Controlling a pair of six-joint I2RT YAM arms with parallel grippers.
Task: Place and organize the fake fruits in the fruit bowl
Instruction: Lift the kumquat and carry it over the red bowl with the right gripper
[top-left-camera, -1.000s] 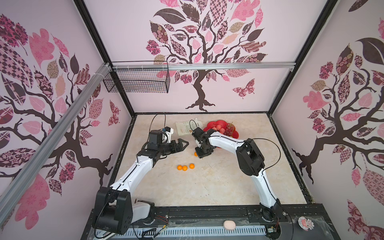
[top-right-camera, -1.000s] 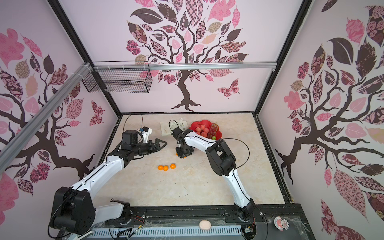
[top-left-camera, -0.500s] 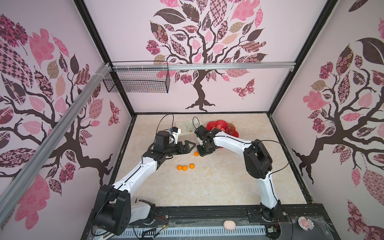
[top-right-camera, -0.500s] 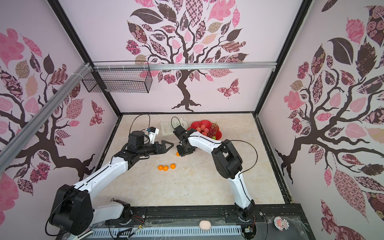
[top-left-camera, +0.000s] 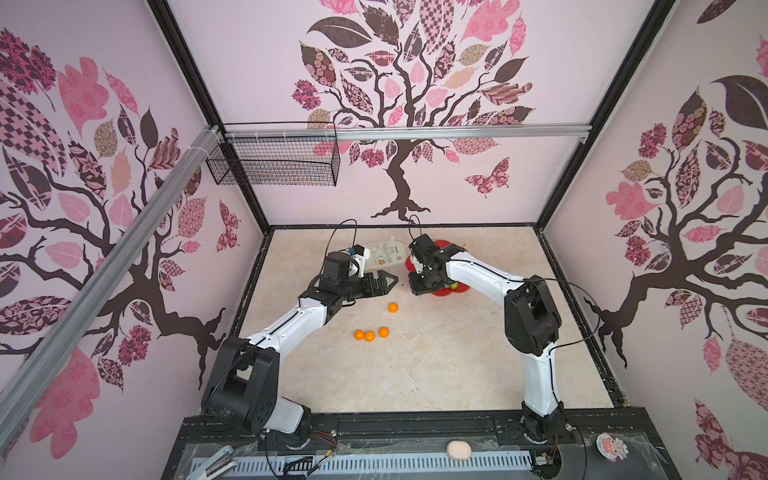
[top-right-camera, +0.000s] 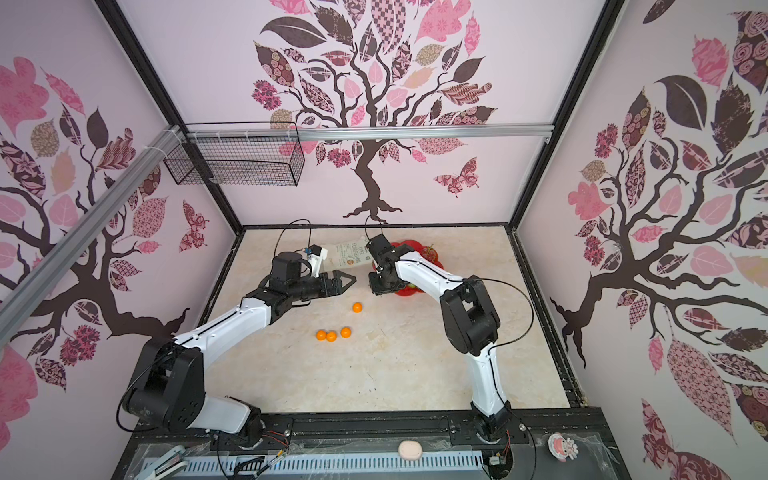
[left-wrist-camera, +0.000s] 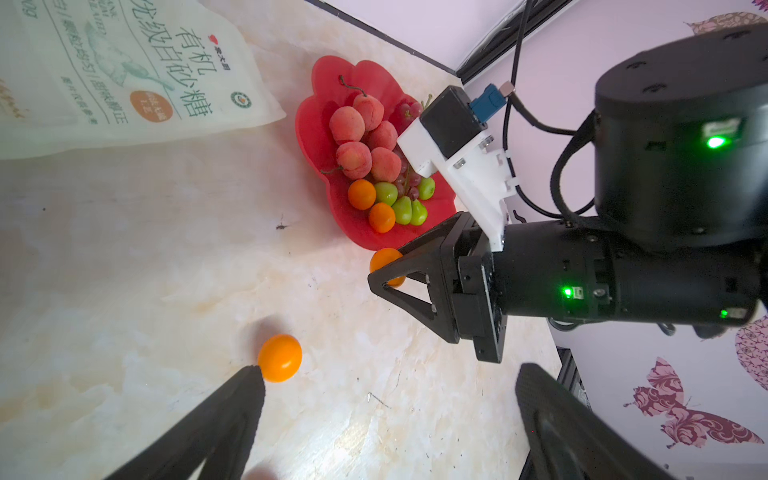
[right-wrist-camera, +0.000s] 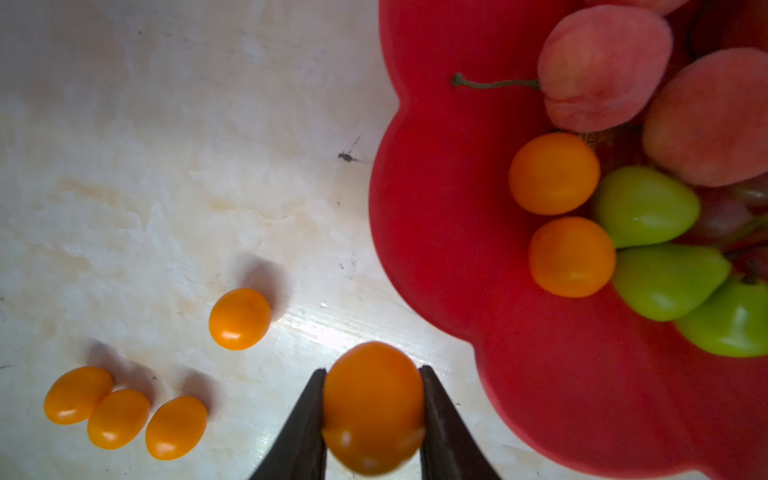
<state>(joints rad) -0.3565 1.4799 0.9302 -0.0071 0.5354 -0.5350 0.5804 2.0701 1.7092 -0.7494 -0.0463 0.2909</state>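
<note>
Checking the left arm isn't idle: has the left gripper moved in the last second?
Yes. In a top view the left gripper has shifted right, closer to the bowl, which stayed put.

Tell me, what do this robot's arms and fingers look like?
The left arm and right arm share white shells, chunky black joints and thin black cables. Their fingers are black triangular frames tapering to points. Green lights glow on the right arm's black wrist.
</note>
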